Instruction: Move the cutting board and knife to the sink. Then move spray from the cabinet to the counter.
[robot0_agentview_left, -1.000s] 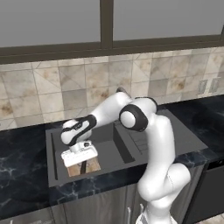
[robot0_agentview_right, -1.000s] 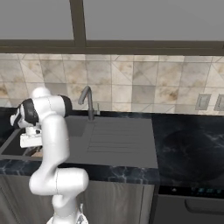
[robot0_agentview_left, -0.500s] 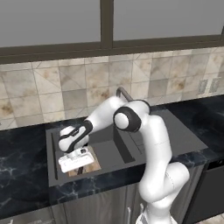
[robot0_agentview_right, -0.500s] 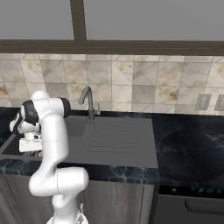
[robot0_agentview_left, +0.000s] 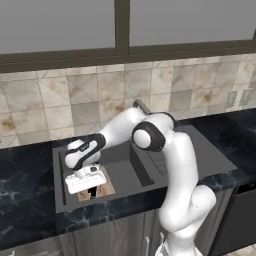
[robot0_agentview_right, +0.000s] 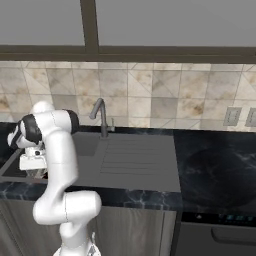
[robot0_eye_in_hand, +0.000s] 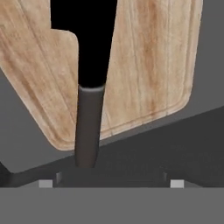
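One knife (robot0_eye_in_hand: 89, 127) and one cutting board (robot0_eye_in_hand: 144, 65) now lie together in the sink (robot0_agentview_left: 125, 160). The board is flat on the basin floor at its near left corner. The knife rests on top of it, with the black blade running across the wood and the grey handle reaching past the board's rounded edge towards the camera.

Over the last second the arm has dipped a little lower and further left in the basin, so the claw (robot0_agentview_left: 86, 179) hangs just above the board. The claw is spread. In the hand view its two fingertips (robot0_eye_in_hand: 46, 183) stand wide apart at either side, and the handle lies between them with clear gaps, so nothing is pinched. That reads as a release: the knife looks set down and let go.

If so, the first half of the job is done, since both things are in the sink. What is left is fetching the spray bottle and putting it on the dark marbled surface (robot0_agentview_left: 30, 220). The likely next need is a straight lift out of the basin without knocking the handle.

By count there is one board, one knife, one sink basin with a ribbed drainer to its right, one tap (robot0_agentview_right: 100, 112) at the far edge, and one arm with one claw.
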